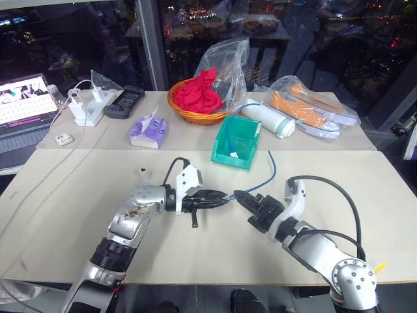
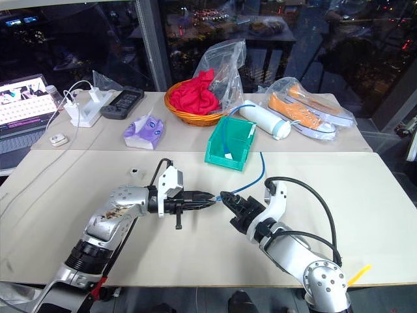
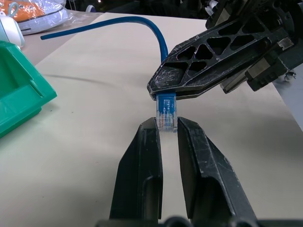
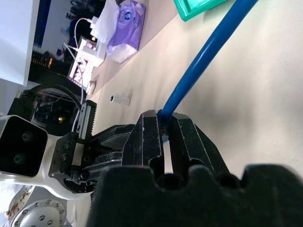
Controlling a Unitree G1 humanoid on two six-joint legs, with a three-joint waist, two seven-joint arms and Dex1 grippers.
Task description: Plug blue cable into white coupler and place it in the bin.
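Blue cable (image 1: pixel 264 180) pinched by both pincers above bare table (image 1: pixel 365 195).

Laptop (image 1: pixel 23 107): cut off at left edge. White coupler (image 1: pixel 142 172): socket too small to tell. Bin (image 3: pixel 19 94): wholly in view.

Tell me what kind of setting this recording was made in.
Probably an office or lab by a large window at night: pale tables pushed together, an open laptop at the table's edge, plugged-in chargers, and dark glass behind with city lights.
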